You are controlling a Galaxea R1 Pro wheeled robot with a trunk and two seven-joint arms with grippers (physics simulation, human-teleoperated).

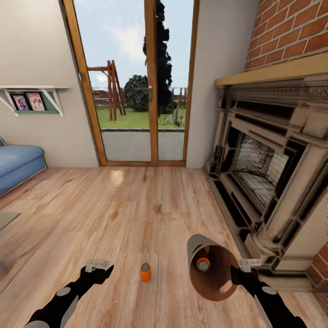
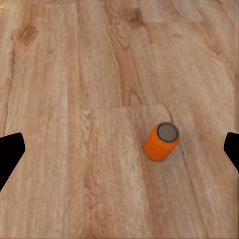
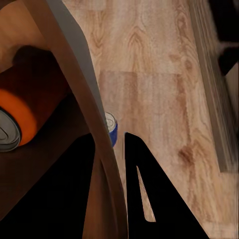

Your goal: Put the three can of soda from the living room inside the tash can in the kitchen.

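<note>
The trash can (image 1: pixel 214 269) is held off the wooden floor (image 1: pixel 136 205) at the lower right of the head view, tipped so that its brown-orange inside faces the camera. One orange soda can (image 1: pixel 203 263) is seen lying inside it; in the right wrist view the same can (image 3: pixel 17 122) shows at the left edge, on its side, with its silver top turned toward the lower left. The bin's rim (image 3: pixel 82 99) is pinched by the right gripper (image 1: pixel 240 269): one finger is placed inside the wall and the other outside, so the gripper is closed on the rim. Past that rim, near the middle of the right wrist view, part of a blue soda can (image 3: pixel 112 129) is seen on the floor, the rest being hidden by the bin wall.

A second orange can (image 1: pixel 146 272) stands upright on the floor at the lower centre of the head view, between the two arms and apart from the bin. In the left wrist view it (image 2: pixel 162 141) is seen right of centre, silver top up.

The left gripper (image 1: pixel 101 269) is held wide open at the lower left, nothing between its fingers, its dark fingertips (image 2: pixel 10 154) showing at both side edges of the left wrist view.

Glass doors (image 1: pixel 141 86) are seen at the upper centre, a brick fireplace (image 1: pixel 269 164) at the right, and a blue sofa (image 1: pixel 18 164) at the left edge.
</note>
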